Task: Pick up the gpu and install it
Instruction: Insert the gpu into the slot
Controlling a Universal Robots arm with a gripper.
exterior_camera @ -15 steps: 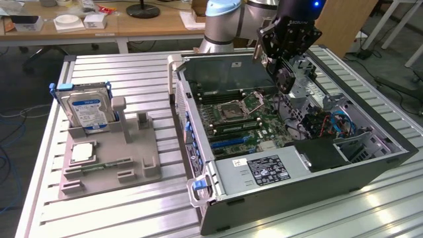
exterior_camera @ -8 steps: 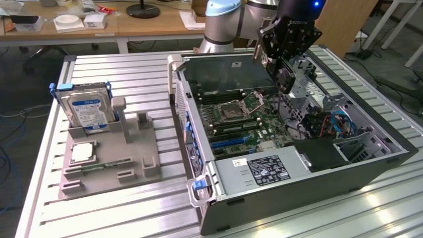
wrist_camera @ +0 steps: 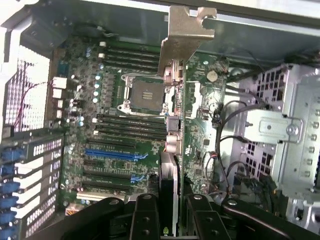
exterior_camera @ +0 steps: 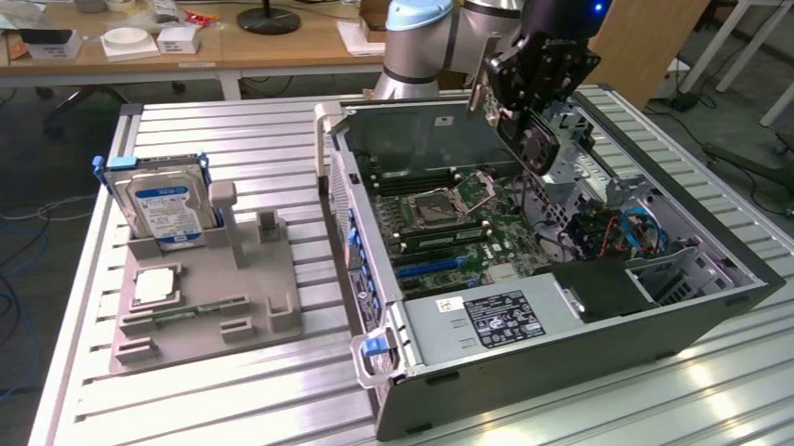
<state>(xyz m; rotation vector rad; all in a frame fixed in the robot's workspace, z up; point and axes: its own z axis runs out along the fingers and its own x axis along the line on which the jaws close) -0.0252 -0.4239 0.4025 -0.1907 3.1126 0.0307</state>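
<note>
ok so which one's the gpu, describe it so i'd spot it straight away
Find the open computer case on the exterior view's right, with the arm above it. The gpu is the thin card clamped in the end effector over the motherboard, tilted. Unlike the boxy, blue-labelled hard drive in the grey holder, it is flat, with a silver bracket at one end.

Arm [exterior_camera: 416,42]: single, grey-blue, rising behind computer case [exterior_camera: 559,381], bent over it. Hand [exterior_camera: 530,100]: black, pointing down, above case's open interior; fingers [wrist_camera: 145,217] clamped on gpu [wrist_camera: 169,170], one each side of card.
</note>
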